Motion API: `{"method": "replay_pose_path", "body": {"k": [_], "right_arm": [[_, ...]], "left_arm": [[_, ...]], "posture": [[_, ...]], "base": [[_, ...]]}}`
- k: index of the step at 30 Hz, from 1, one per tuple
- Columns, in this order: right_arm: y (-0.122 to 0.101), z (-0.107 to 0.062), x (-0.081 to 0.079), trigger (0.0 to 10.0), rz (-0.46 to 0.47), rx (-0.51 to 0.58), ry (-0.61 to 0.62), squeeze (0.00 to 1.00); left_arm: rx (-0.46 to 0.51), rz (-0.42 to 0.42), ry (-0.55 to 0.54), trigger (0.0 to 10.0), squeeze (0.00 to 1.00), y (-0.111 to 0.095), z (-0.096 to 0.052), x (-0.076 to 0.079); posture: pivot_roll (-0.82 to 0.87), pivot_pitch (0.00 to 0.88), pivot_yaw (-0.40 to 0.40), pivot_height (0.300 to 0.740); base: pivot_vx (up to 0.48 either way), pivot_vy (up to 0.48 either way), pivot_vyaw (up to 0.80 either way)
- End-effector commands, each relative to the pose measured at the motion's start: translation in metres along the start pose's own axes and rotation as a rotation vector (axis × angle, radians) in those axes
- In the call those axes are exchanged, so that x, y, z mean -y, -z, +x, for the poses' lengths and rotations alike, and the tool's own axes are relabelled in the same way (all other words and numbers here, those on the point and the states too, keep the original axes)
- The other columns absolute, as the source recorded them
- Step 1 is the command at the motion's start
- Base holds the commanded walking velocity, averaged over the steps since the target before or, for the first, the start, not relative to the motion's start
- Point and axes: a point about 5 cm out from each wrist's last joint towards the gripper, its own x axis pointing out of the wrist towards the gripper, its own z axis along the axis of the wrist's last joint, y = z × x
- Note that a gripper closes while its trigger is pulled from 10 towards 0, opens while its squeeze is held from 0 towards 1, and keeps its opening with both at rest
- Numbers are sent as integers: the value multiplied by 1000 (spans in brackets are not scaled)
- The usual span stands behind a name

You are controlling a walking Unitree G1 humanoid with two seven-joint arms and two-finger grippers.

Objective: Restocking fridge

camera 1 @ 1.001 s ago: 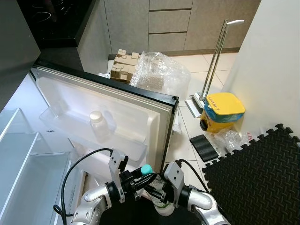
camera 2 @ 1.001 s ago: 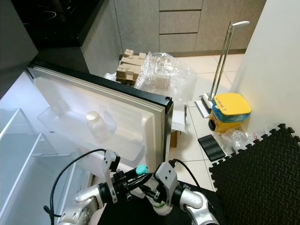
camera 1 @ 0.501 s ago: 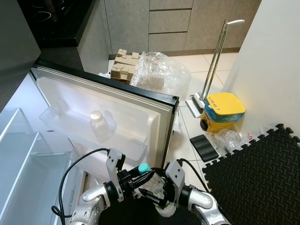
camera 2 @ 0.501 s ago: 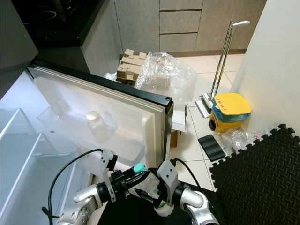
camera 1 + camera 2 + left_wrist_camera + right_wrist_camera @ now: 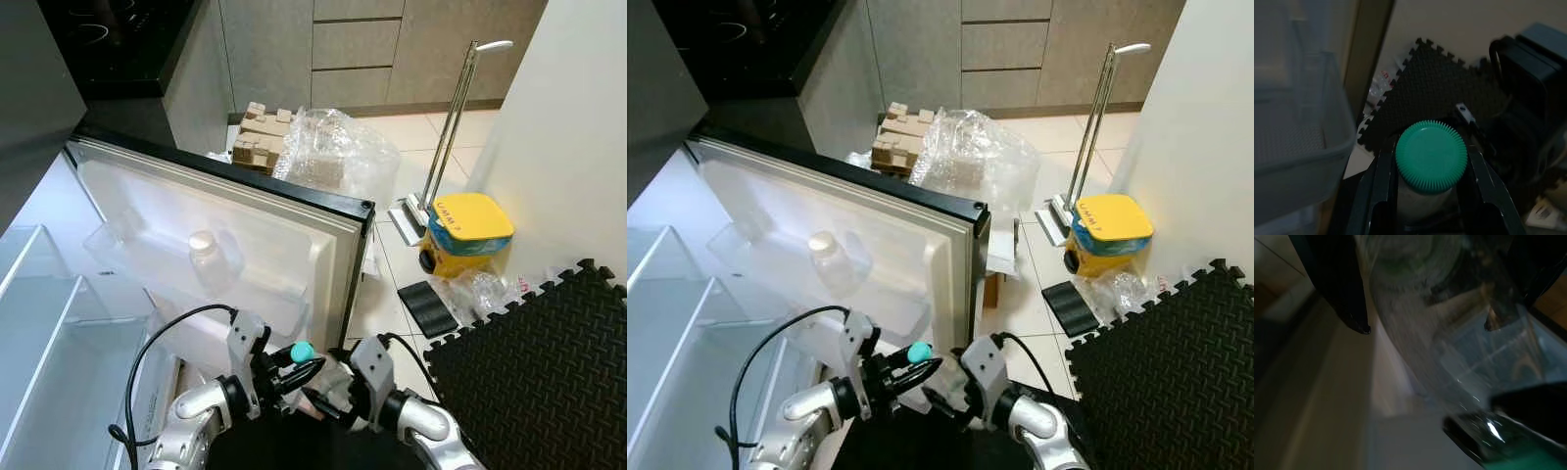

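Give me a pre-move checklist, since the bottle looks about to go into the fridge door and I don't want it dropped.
1. Left gripper closed on the green-capped bottle: ok, fingers flank it just under the cap.
2. Right gripper clear of the bottle: not ok, the bottle's body is between its fingers.
3. Fridge door open: ok.
4. Room on the door shelf: ok, free space beside the white-capped bottle standing there.
5. Bottle upright: not ok, its cap points back toward the left wrist, tilted.
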Motion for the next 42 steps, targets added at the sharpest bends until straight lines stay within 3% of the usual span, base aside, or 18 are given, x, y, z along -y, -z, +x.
{"method": "replay_pose_path", "body": {"k": [1,7,15,19,21,22,25,31,35,36,37,38,42], "right_arm": [[10,-20,20,10000,48,-23,178,0],[14,-26,25,10000,65,-34,245,0],[10,-18,19,10000,44,-18,201,0],[10,-11,7,10000,21,-31,72,0],[10,-11,7,10000,21,-31,72,0],[9,-8,-5,10000,13,-43,-70,0],[8,-7,-12,10000,-29,-59,-179,0],[13,-10,-11,10000,-11,-84,-172,0],[13,-12,-9,10000,2,-72,-150,0],[12,-12,-8,10000,31,-50,-145,122],[10,-13,-7,10000,44,-33,-139,765],[8,-13,-6,10000,60,-19,-139,1000],[7,-13,-5,10000,69,-11,-142,1000]], "left_arm": [[-108,27,-31,0,0,15,-21,-6],[-134,44,-21,0,0,19,-24,-5],[-78,26,-24,0,0,15,-15,-3],[-54,10,-19,0,0,13,-12,-2],[-54,10,-19,0,0,13,-12,-2],[-35,-11,4,0,0,9,-11,0],[7,-37,6,0,0,1,-9,-2],[84,-60,-9,0,0,-14,-6,-6],[81,-49,2,0,0,-16,-5,-6],[69,-34,17,0,0,-17,-5,-6],[56,-22,29,0,0,-16,-5,-5],[47,-17,37,0,0,-16,-4,-4],[39,-20,43,0,0,-15,-4,-3]], "posture": [[-105,106,29,740],[-106,105,30,740],[-106,102,27,740],[-104,95,22,740],[-104,95,22,740],[-102,92,20,740],[-102,92,20,740],[-102,87,17,740],[-101,86,15,740],[-103,88,20,740],[-105,88,22,740],[-107,88,23,740],[-107,88,23,740]], "base": [[0,0,0],[0,0,0],[0,0,0],[0,0,0],[0,0,0],[0,0,0],[0,0,0],[0,0,0],[0,0,0],[0,0,0],[0,0,0],[0,0,0],[0,0,0]]}}
